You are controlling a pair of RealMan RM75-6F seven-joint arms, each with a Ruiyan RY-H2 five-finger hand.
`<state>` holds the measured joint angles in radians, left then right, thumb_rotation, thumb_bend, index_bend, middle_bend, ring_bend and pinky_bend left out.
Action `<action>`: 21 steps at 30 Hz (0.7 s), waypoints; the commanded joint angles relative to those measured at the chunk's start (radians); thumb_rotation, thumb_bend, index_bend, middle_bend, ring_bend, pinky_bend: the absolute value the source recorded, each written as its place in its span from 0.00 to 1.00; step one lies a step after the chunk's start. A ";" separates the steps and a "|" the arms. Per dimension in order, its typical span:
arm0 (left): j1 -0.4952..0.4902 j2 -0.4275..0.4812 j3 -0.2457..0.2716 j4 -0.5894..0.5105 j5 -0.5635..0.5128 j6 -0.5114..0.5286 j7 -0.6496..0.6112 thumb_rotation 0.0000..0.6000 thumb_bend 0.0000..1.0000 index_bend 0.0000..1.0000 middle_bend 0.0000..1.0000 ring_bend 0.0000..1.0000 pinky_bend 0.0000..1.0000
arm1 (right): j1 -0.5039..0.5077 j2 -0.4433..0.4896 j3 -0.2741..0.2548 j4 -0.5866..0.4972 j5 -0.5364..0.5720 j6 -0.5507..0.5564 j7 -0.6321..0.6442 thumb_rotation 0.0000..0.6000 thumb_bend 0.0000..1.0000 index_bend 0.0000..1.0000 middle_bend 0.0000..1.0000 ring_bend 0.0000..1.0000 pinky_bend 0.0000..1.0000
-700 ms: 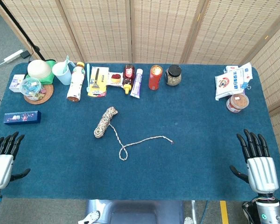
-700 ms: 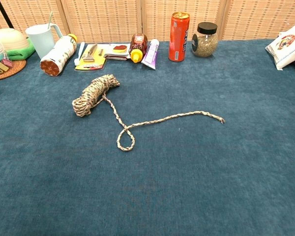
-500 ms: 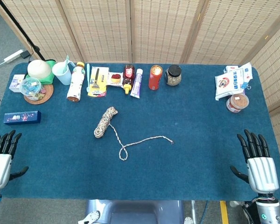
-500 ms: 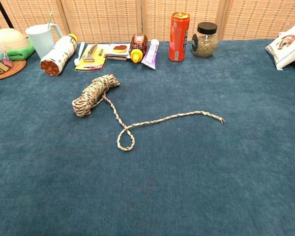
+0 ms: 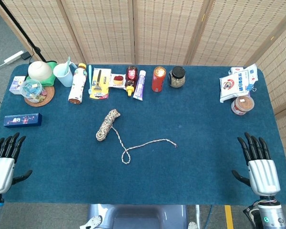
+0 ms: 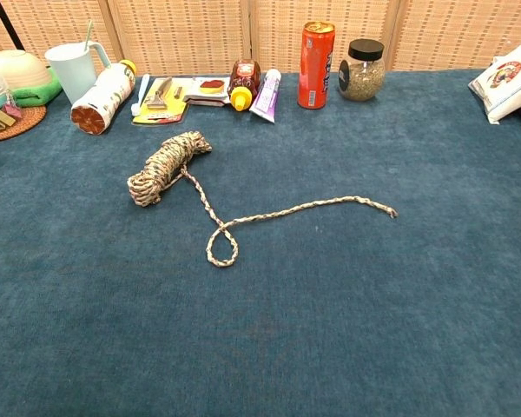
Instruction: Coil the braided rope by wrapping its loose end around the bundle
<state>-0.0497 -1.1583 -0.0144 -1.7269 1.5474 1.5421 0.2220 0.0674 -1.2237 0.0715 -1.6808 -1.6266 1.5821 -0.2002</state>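
Your left hand sits at the near left corner in the head view, back facing up, fingers straight and slightly spread, pointing away from you, thumb out toward the middle. It holds nothing. Your right hand mirrors it at the near right corner: back up, fingers extended and apart, thumb angled inward, empty. Only a bit of each wrist shows below the hands. The chest view shows neither hand.

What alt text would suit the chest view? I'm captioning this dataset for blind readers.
A braided rope bundle lies on a blue table, its loose end trailing right through a small loop. Neither hand shows. A cup, can and jar line the far edge.
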 commanded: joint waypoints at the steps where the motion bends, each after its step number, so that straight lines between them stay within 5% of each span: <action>1: 0.002 0.005 0.004 -0.004 0.011 0.005 -0.006 1.00 0.00 0.00 0.00 0.00 0.00 | 0.026 -0.013 0.004 0.016 -0.006 -0.035 0.009 1.00 0.00 0.00 0.00 0.00 0.00; 16: -0.011 0.002 0.003 -0.003 -0.019 -0.038 0.007 1.00 0.00 0.00 0.00 0.00 0.00 | 0.328 -0.100 0.133 -0.064 0.115 -0.413 -0.032 1.00 0.01 0.17 0.00 0.00 0.00; 21: -0.017 -0.011 -0.005 -0.004 -0.045 -0.055 0.035 1.00 0.00 0.00 0.00 0.00 0.00 | 0.443 -0.185 0.181 -0.017 0.225 -0.545 -0.063 1.00 0.14 0.25 0.00 0.00 0.00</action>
<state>-0.0648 -1.1657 -0.0164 -1.7312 1.5087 1.4923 0.2517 0.4513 -1.3550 0.2177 -1.7265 -1.4606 1.0970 -0.2407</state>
